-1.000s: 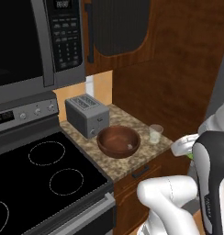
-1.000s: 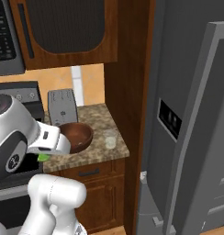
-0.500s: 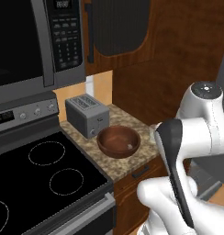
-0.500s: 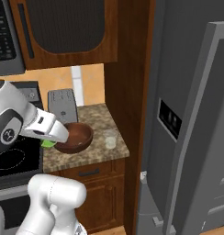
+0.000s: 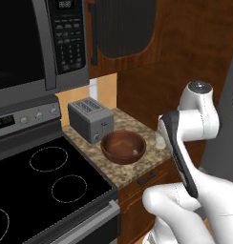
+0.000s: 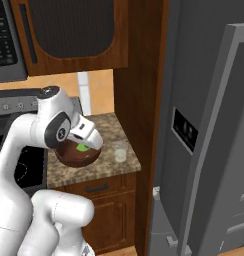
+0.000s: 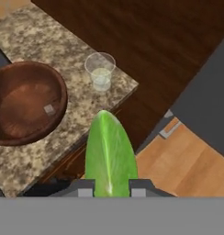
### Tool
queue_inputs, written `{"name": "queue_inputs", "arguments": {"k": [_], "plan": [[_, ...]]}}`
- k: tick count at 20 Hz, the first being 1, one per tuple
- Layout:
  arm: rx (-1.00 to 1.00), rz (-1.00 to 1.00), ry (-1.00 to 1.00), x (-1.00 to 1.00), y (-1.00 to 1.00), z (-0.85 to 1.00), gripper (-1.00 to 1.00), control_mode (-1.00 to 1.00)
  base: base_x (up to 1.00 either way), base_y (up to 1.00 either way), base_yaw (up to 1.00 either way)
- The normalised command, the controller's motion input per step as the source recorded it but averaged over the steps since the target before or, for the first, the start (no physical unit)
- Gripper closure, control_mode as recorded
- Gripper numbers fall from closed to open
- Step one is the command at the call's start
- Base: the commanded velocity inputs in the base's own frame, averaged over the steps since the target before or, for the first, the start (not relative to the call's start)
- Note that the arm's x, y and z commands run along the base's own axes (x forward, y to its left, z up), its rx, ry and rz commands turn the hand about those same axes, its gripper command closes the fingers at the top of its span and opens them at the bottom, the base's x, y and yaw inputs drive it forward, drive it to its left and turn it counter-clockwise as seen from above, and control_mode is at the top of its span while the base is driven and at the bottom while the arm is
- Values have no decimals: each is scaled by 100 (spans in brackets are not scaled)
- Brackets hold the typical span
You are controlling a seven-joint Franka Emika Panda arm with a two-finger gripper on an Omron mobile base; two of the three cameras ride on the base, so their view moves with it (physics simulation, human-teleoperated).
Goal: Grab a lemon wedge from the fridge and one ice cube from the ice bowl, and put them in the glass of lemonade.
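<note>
Table (image 7: 63,50) is a narrow granite slab: stove (image 5: 47,186) on one side, dark wood panel wall (image 6: 139,100) on the other, with the fridge (image 6: 209,125) beyond that panel. In the hand view the table's front corner sits at about 3 o'clock of the glass of lemonade (image 7: 100,71), which stands close to that edge. Open wooden floor (image 7: 187,165) lies below, at 4 o'clock.

Count: one ice bowl (image 7: 26,101), one ice cube (image 7: 49,109) lying inside it, one glass, one toaster (image 5: 90,119) behind the bowl at 11 o'clock in the left base view, one lemon wedge (image 7: 109,156).

Gripper (image 7: 109,188): jaws clamped on the green wedge, which juts up between the two dark tips. In the right base view the gripper (image 6: 86,142) shows in front of the bowl (image 6: 76,155), the wedge (image 6: 83,147) showing green beneath it; the glass (image 6: 120,150) stands apart at 3 o'clock of the bowl.

Change from half a second ago: the arm has swung further over the table, the hand now nearer the glass. Bowl, glass and toaster unmoved.
</note>
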Motion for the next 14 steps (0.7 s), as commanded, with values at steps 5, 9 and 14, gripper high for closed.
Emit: {"name": "queue_inputs", "arguments": {"k": [5,9,14], "plan": [[0,-5,7,100,-19,-55,100,-100,0,0,0],[5,0,12,100,-15,-23,100,-100,0,0,0],[3,0,6,80,-34,-36,100,-100,0,0,0]]}}
